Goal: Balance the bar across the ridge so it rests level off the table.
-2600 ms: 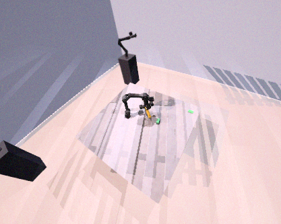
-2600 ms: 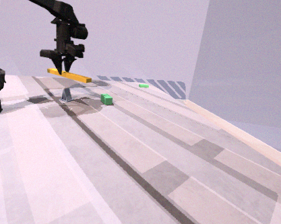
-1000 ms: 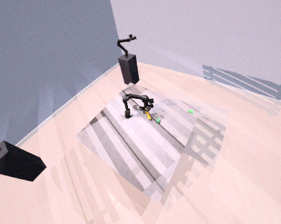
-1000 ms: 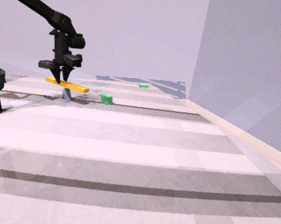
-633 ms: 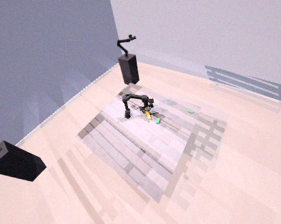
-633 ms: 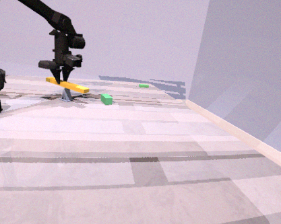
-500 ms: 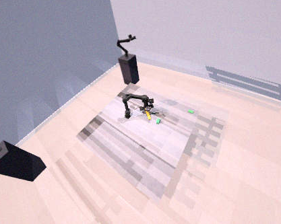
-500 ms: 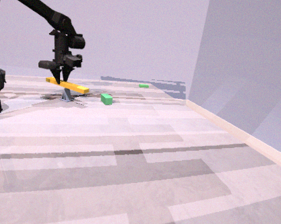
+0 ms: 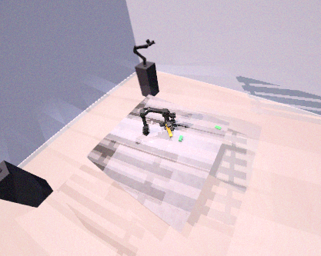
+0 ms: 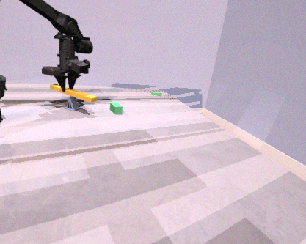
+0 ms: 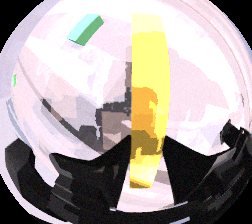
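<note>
The yellow bar (image 9: 169, 131) (image 10: 83, 95) (image 11: 150, 65) is held over the grey ridge (image 10: 73, 104), with both its ends clear of the table. The exterior view shows the ridge's peak right under the bar's middle part; whether they touch cannot be told. My gripper (image 9: 167, 124) (image 10: 67, 89) (image 11: 147, 145) points down and is shut on the bar, a little to the left of the ridge's peak in the exterior view. The ridge is hidden or not distinct in the top view and the wrist view.
A green block (image 9: 180, 138) (image 10: 116, 108) (image 11: 86, 30) lies near the bar's outer end. Another green block (image 9: 218, 128) (image 10: 156, 93) (image 11: 14, 80) lies farther off. Striped shadows cross the table top. Dark pedestals (image 9: 147, 78) (image 9: 18, 184) stand beyond the table's edges.
</note>
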`<state>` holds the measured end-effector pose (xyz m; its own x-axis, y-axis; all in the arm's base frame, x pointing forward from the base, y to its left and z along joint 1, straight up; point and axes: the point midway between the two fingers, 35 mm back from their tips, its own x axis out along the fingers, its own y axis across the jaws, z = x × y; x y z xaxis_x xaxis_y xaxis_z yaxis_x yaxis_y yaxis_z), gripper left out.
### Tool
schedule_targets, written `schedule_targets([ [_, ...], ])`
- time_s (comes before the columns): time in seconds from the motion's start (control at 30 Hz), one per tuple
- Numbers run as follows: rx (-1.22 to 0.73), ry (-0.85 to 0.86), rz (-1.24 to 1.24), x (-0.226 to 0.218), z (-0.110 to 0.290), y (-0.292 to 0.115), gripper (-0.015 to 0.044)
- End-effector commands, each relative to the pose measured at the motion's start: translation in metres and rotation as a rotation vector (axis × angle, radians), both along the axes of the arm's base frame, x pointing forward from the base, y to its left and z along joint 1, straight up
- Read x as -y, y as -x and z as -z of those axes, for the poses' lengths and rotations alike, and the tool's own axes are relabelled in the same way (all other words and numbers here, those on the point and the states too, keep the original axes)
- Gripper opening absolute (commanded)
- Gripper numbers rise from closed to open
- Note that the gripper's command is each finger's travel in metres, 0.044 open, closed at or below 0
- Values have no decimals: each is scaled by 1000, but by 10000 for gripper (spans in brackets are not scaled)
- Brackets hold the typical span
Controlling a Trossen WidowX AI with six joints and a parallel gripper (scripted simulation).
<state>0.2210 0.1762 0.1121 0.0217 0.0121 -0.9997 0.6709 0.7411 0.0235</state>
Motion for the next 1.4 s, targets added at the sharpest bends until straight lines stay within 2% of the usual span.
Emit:
schedule_targets([
  [0.0,-1,-4,-1,-1,1,0,0],
  [1.37,-1,-4,-1,-1,4,0,0],
])
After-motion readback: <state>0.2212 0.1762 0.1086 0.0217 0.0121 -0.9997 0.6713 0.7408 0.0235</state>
